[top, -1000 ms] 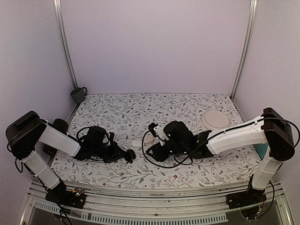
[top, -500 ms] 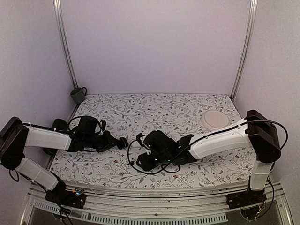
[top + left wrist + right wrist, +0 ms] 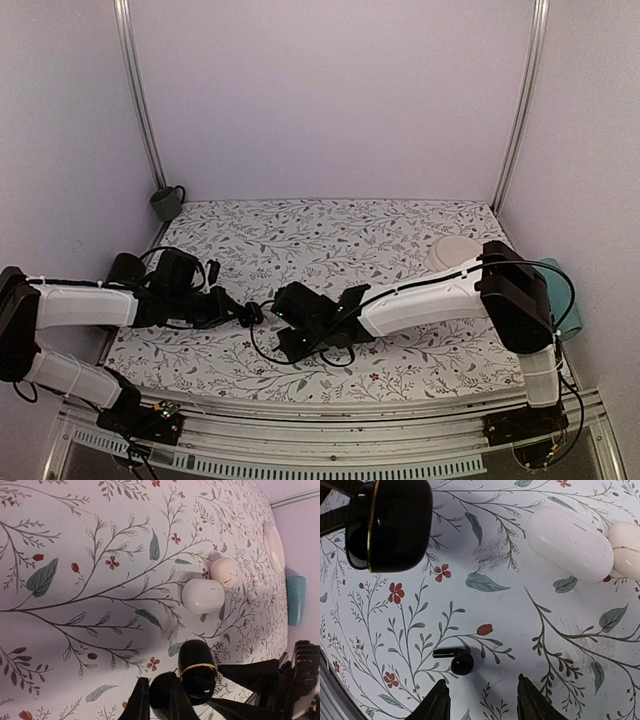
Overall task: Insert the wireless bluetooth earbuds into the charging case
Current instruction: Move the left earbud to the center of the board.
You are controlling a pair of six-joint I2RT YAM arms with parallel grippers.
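Showing glossy black charging case [image 3: 395, 525] w/ gold seam, tiny stemmed earbud [image 3: 461, 663].

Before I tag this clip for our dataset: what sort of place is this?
Probably a robotics lab cell, not a home: plain walls on aluminium posts enclose a floral-cloth table, with two robot arms bolted to a rail.

Holds left arm [image 3: 85, 303] low, stretched rightward toward the middle, left claw [image 3: 157, 700] pinched tight, apparently on the charging case [image 3: 197, 672]. Reaches right arm [image 3: 420, 300] far leftward, wrist tipped downward, right claw [image 3: 482, 700] parted at the tips, both claws close together.
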